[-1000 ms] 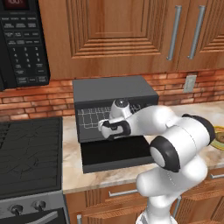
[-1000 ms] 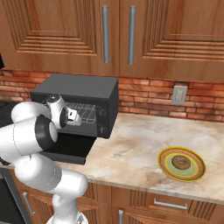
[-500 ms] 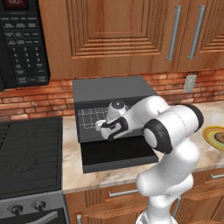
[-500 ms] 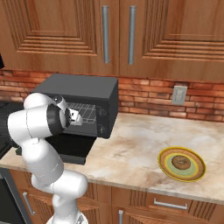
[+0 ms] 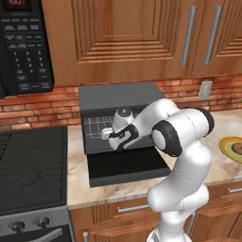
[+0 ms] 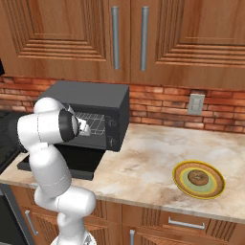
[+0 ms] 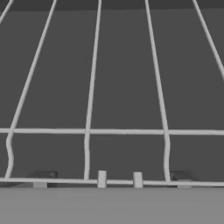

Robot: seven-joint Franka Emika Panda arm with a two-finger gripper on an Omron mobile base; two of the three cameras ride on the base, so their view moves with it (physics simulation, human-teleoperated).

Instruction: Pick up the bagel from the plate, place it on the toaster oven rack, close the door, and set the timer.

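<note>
Hand view: toaster oven rack (image 7: 92, 131) wires lengthwise (receding)

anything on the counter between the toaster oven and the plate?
No. In the right base view the marble counter is bare between the toaster oven and the plate, bagel on it.

The light is soft and even, like a computer drawing. The wooden cupboards (image 6: 129, 33) and brick wall (image 6: 162, 98) look bright and warm. The table (image 6: 143, 162) is pale with no strong glare. Inside the oven (image 5: 120, 118) it is dark and grey. No shadow shows under the plate (image 6: 198, 179). The close wires (image 7: 89, 131) look a little fuzzy.
</note>
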